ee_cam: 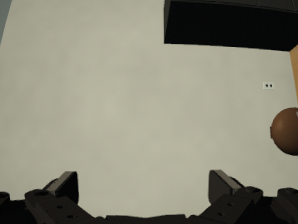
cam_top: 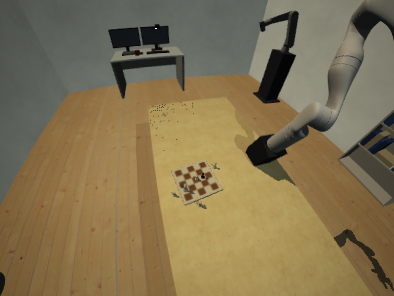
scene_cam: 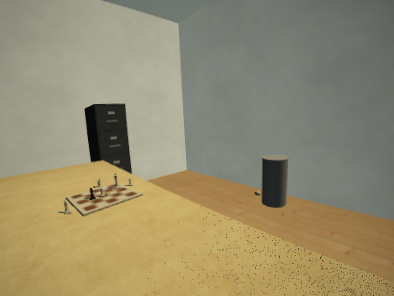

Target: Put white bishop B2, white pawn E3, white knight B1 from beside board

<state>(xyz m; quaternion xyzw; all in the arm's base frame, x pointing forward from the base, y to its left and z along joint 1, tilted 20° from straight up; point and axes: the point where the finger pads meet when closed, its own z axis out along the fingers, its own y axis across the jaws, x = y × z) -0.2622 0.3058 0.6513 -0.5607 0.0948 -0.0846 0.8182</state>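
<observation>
the chessboard (cam_top: 197, 182) lies mid-table (cam_top: 260, 240), three white pieces standing just off its edges, presumably staged there for pickup. which is the bishop, pawn or knight is too small to tell. the tool (ee_cam: 143, 192), fingers fully apart and holding nothing, hangs well away from the board, facing a wall. no edge lettering is readable.

desk (cam_top: 148, 56) — two monitors (cam_top: 139, 36), filing cabinet (scene_cam: 108, 136)
</observation>
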